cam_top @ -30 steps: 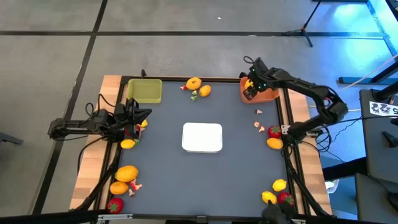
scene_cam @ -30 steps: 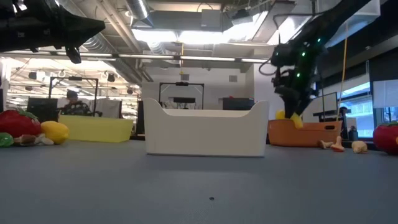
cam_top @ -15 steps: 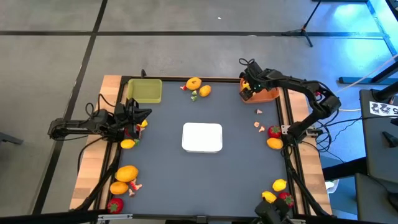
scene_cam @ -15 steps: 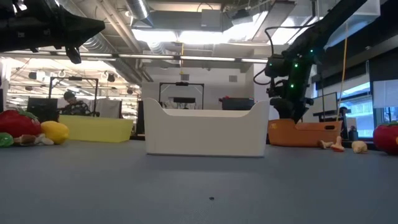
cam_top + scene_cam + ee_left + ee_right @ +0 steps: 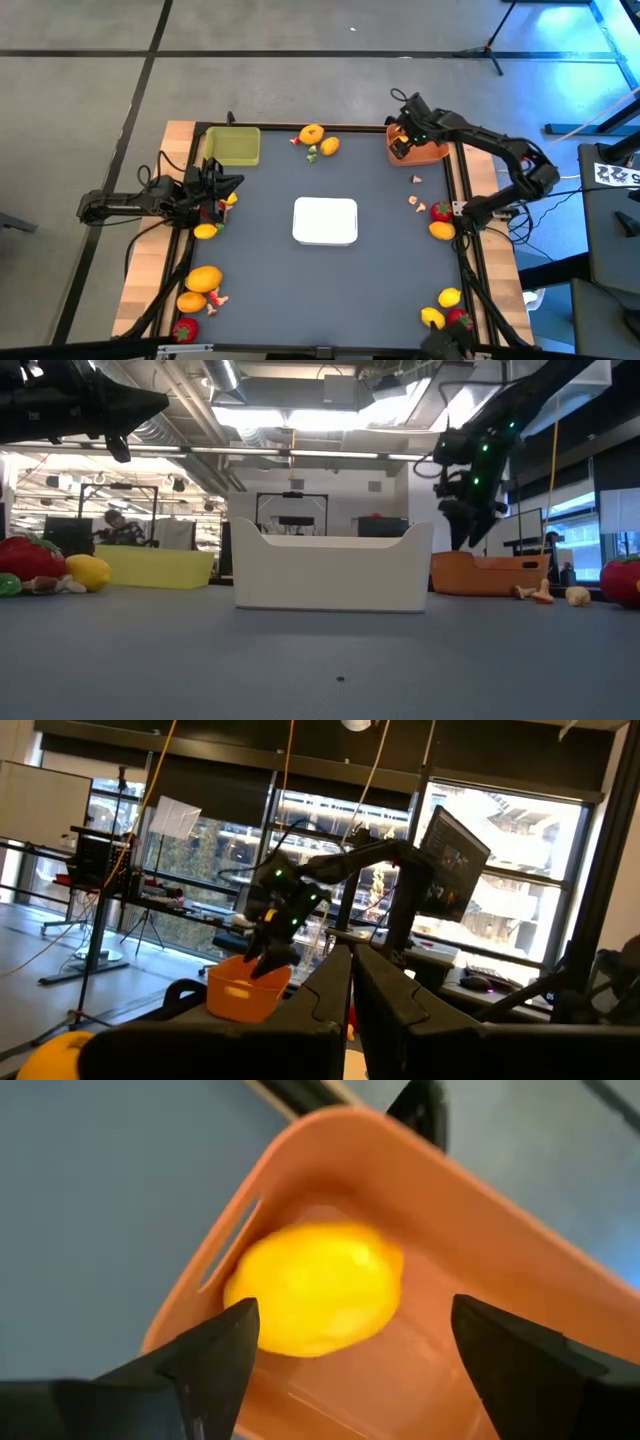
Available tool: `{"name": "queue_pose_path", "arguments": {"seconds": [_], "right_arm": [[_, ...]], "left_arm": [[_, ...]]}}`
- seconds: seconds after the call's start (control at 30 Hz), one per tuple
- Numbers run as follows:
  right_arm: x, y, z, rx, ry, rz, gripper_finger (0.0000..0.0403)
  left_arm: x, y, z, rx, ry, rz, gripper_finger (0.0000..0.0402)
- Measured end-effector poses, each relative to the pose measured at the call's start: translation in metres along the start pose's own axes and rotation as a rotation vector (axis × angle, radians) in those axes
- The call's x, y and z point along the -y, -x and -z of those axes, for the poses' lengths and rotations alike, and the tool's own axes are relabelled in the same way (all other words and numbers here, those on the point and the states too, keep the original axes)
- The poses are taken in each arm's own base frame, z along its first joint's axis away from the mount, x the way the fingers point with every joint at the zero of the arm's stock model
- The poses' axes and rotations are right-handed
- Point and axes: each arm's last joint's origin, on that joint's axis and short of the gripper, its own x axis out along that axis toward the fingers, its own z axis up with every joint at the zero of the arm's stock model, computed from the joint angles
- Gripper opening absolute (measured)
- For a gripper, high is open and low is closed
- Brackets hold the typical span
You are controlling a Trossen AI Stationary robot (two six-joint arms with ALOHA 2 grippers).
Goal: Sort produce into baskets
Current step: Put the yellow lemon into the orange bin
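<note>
Orange basket (image 5: 480, 1260), far right corner of the counter (image 5: 380, 260): holds one yellow lemon-like piece (image 5: 315, 1285), loose on its floor. Right pincer (image 5: 355, 1320): hangs just above that basket, fingers spread wide on either side of the piece, touching nothing. A second ago, pinched that same yellow piece over the basket rim; now released, so counts as one fruit sorted (and the arm free for another). Left pincer (image 5: 222, 187): waits pressed together and empty over the left edge of the counter, unchanged. Leaves plenty to sort: orange pieces (image 5: 312, 133) at the far edge, a strawberry (image 5: 441, 211) at the right, more in both near corners. Yellow-green basket (image 5: 236, 146) at far left: looks empty from above.

Hard to make out: from above, lemon masked by the right pincer; from counter height, hidden behind the basket wall. Near right fruits partly cut off by a dark object at the near edge.
</note>
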Motion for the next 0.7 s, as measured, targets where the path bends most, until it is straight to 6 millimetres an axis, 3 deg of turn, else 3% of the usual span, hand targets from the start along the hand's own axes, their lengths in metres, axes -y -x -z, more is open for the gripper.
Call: {"name": "queue_pose_path", "arguments": {"seconds": [0.23, 0.4, 0.53, 0.7], "right_arm": [[0.002, 0.035, 0.0, 0.134, -0.012, -0.091, 0.0326], [0.0, 0.049, 0.002, 0.188, -0.004, -0.217, 0.0325], [-0.003, 0.055, 0.01, 0.143, 0.007, -0.318, 0.0325], [-0.021, 0.065, 0.023, 0.045, 0.074, -0.386, 0.0325]], "left_arm": [[0.0, 0.0, 0.0, 0.0, 0.001, 0.0, 0.0013], [0.0, 0.0, 0.0, 0.0, 0.001, 0.0, 0.0013], [0.0, 0.0, 0.0, 0.0, 0.002, 0.0, 0.0013], [0.0, 0.0, 0.0, 0.0, 0.006, 0.0, 0.0013]]}}
